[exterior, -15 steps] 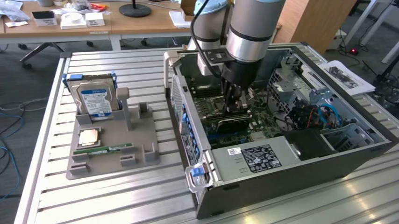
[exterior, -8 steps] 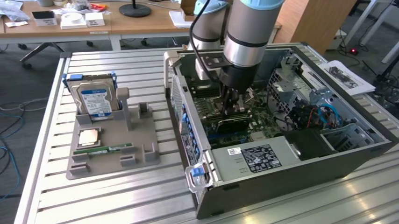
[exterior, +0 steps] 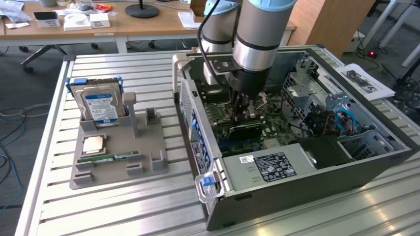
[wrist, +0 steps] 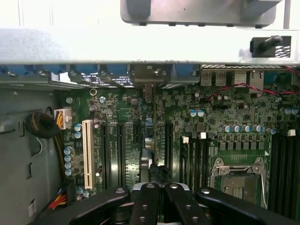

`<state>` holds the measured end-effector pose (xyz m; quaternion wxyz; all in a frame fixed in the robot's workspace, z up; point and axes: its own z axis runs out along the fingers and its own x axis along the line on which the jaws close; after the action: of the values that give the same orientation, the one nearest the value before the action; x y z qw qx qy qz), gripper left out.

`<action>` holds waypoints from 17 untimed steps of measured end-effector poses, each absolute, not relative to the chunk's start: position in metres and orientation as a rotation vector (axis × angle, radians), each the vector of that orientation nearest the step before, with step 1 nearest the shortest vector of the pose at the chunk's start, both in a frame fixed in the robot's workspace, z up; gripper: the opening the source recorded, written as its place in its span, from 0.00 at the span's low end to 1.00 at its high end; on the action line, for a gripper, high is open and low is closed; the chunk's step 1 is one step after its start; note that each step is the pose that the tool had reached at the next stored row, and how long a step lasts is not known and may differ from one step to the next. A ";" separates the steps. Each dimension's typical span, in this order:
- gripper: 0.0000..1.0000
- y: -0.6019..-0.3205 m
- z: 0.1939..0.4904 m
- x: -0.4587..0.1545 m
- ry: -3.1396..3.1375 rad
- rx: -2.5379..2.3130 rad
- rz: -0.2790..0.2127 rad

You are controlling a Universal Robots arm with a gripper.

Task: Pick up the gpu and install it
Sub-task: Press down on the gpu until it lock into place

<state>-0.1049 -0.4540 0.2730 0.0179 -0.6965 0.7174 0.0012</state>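
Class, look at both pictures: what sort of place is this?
Probably a robotics lab or workshop: an open computer case lies on a slatted metal table, beside a gray parts holder, with office desks behind.

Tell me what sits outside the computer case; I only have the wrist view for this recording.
Observer: In the exterior view, a grey parts holder rests on the slatted table, on the exterior view's left of the case.
Operator: What is in it?
Observer: A hard drive with a blue-white label stands upright at its far end.
Operator: I see the gpu only edge-on. How does it look from outside?
Observer: The gpu shows a broad dark face, standing on edge over the motherboard directly beneath the gripper.
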 end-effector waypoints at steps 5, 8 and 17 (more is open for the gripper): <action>0.11 -0.453 0.272 -0.105 2.228 -2.164 0.004; 0.11 -0.453 0.272 -0.105 2.228 -2.163 0.004; 0.11 -0.453 0.270 -0.105 2.228 -2.163 0.004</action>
<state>-0.1046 -0.4534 0.2701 0.0182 -0.6965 0.7173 0.0013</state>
